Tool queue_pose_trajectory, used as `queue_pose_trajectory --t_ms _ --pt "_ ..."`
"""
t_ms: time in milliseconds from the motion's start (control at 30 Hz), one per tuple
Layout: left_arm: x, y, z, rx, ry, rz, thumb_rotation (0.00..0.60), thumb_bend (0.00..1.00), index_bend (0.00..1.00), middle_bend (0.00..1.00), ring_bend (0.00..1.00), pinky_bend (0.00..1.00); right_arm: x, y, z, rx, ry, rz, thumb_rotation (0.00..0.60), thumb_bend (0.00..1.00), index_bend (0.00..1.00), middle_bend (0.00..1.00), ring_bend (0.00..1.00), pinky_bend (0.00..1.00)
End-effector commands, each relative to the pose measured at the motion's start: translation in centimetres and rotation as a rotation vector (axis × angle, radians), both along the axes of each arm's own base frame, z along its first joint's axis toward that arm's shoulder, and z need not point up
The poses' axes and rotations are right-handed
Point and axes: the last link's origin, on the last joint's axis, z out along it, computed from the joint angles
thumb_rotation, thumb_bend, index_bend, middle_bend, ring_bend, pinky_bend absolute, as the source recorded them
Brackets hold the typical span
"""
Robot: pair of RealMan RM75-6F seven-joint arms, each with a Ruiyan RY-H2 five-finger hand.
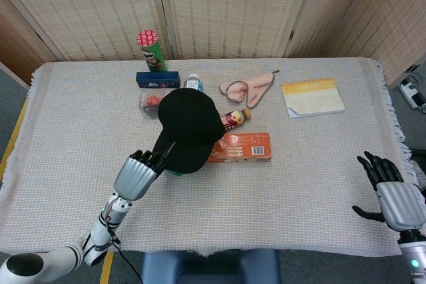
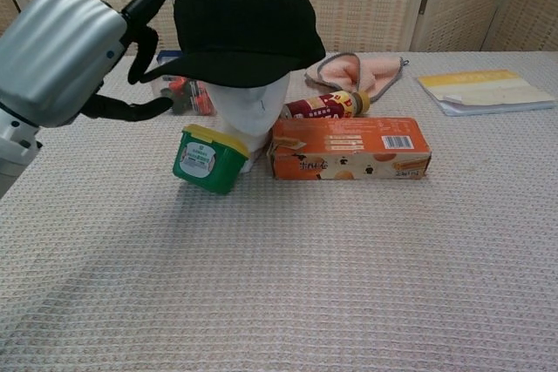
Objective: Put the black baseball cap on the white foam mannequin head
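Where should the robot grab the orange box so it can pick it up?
Probably across its long sides, coming from above. The orange box lies flat and lengthwise on the table, with its top bare. Its left end touches the mannequin head and a small bottle lies close behind, so a grasp nearer the free right end looks safest. The right hand is open on that side.

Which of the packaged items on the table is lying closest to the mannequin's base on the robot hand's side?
The green tub with the yellow lid, tilted against the mannequin head base, nearest the left robot hand. The orange box lies on the opposite side.
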Motion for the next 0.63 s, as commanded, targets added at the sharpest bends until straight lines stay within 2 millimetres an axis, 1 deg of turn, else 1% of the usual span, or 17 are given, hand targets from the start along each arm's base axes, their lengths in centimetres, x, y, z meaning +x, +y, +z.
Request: queue_pose_trajectory --t_ms 33,100,133,167,200,267,300,367,467,533,633 --pt "-4.6 -3.2 1.9 -0.116 0.042 0.264 0.600 0.12 0.00 0.29 0.35 0.57 -0.1 -0.1 -0.1 -0.003 0.007 -0.010 0.600 0.05 0.00 0.00 0.00 0.00" --pt "-6.7 -4.9 3.9 -0.167 0.057 0.394 0.600 0.11 0.00 0.23 0.23 0.36 -0.2 -0.2 -0.1 -0.009 0.013 -0.018 0.600 0.05 0.00 0.00 0.00 0.00" --pt "-7.7 -5.6 4.9 -0.185 0.066 0.453 0.600 0.11 0.01 0.22 0.20 0.32 -0.2 -0.2 -0.2 -0.012 0.016 -0.019 0.600 0.05 0.00 0.00 0.00 0.00" --pt "-9.2 -6.5 6.3 -0.207 0.059 0.546 0.600 0.10 0.02 0.20 0.15 0.27 -0.2 -0.3 -0.2 -0.016 0.019 -0.017 0.600 0.05 0.00 0.00 0.00 0.00" --pt "-10.3 -7.2 7.3 -0.225 0.041 0.626 0.600 0.09 0.02 0.18 0.12 0.24 -0.2 -0.3 -0.3 -0.020 0.018 -0.013 0.600 0.05 0.00 0.00 0.00 0.00" --pt "-12.9 -8.6 9.6 -0.282 -0.042 0.801 0.600 0.07 0.02 0.14 0.07 0.22 -0.1 -0.3 -0.4 -0.029 0.020 -0.004 0.600 0.05 0.00 0.00 0.00 0.00" --pt "-14.0 -9.1 10.6 -0.286 -0.077 0.862 0.600 0.07 0.02 0.12 0.05 0.21 -0.1 -0.3 -0.4 -0.035 0.024 -0.001 0.600 0.05 0.00 0.00 0.00 0.00" --pt "-16.3 -10.1 12.6 -0.260 -0.128 0.948 0.600 0.07 0.03 0.11 0.04 0.20 0.1 -0.2 -0.4 -0.056 0.033 0.014 0.600 0.05 0.00 0.00 0.00 0.00" --pt "-18.7 -11.7 14.4 -0.207 -0.202 0.999 0.600 0.07 0.04 0.11 0.04 0.19 0.2 -0.1 -0.5 -0.092 0.050 0.023 0.600 0.05 0.00 0.00 0.00 0.00" --pt "-19.2 -12.0 15.1 -0.184 -0.195 0.991 0.600 0.07 0.04 0.11 0.04 0.18 0.3 -0.1 -0.6 -0.103 0.053 0.019 0.600 0.05 0.00 0.00 0.00 0.00" --pt "-18.8 -12.1 16.2 -0.133 -0.208 0.922 0.600 0.07 0.06 0.11 0.04 0.17 0.2 -0.2 -0.8 -0.102 0.062 0.012 0.600 0.05 0.00 0.00 0.00 0.00"
